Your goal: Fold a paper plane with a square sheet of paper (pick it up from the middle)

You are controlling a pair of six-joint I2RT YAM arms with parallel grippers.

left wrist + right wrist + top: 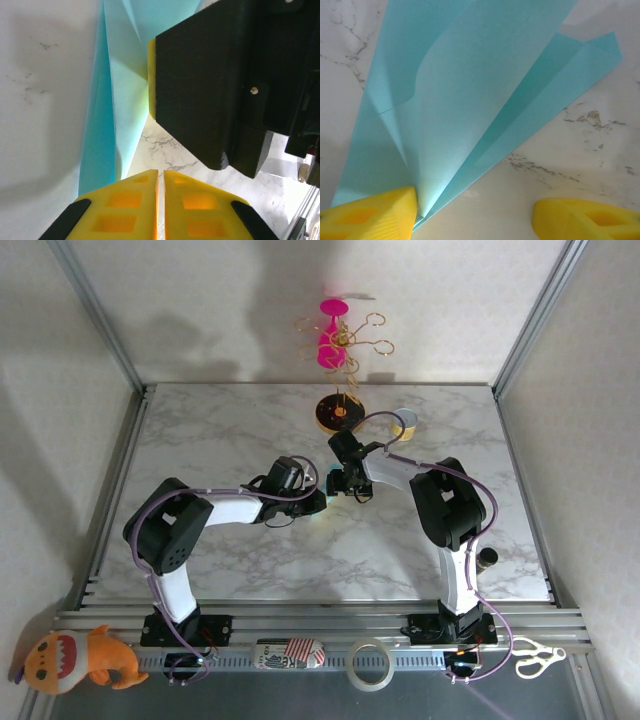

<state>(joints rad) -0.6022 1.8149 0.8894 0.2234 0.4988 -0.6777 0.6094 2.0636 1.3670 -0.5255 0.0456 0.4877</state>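
Observation:
The teal-blue square sheet of paper (470, 85) lies on the marble table (600, 165), folded into long creased flaps that fan out from a pointed tip. My right gripper (475, 220) is open; its left finger (370, 215) rests against the paper beside that tip, and its right finger stands apart over bare marble. In the left wrist view the paper (102, 145) runs along the left, passing under my left gripper (160, 172). That gripper is shut, with only a thin slit between the yellow fingers. The two grippers meet at mid-table, left (320, 502) and right (350, 488), and the right one's black body (215, 85) looms close.
A round black-and-yellow stand base (340, 412) with gold wire hooks and a pink piece (333, 335) stands at the back centre, a can beside it. On the near rail lie a plush toy (75, 658), a tape roll (369, 664) and scissors (535, 658).

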